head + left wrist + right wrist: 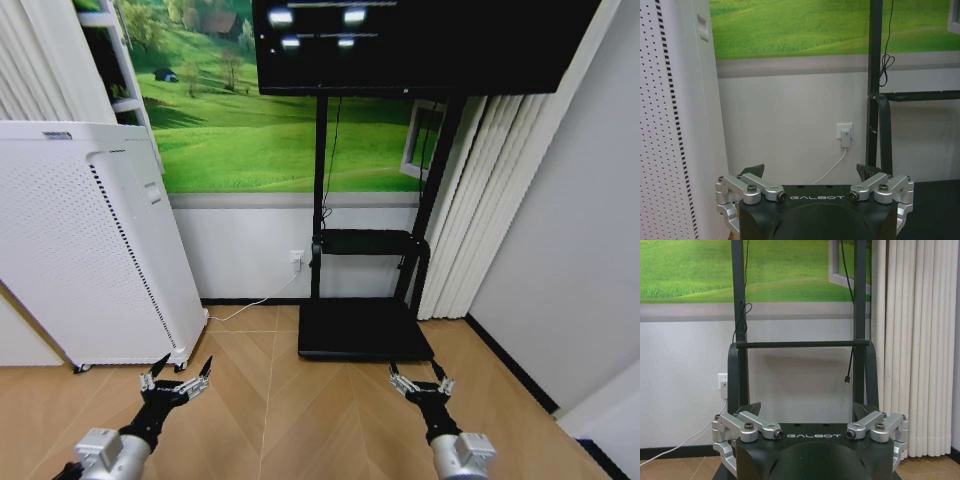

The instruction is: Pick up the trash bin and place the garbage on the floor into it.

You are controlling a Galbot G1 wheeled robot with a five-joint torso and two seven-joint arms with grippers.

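Parquet floor (300, 400) runs to a far wall with a meadow mural (250, 120); planks angle in herringbone, no single axis. White perforated appliance (90, 240) far left, its left side cut by the frame edge. TV stand (365, 250) centre; its black base (362, 328) lies flat on the floor, screen (420, 40) cropped at top. Left gripper (178, 375) near left, right gripper (421, 379) near right, both low over bare floor, fingers spread apart, holding nothing. Arms cut off at the near edge.
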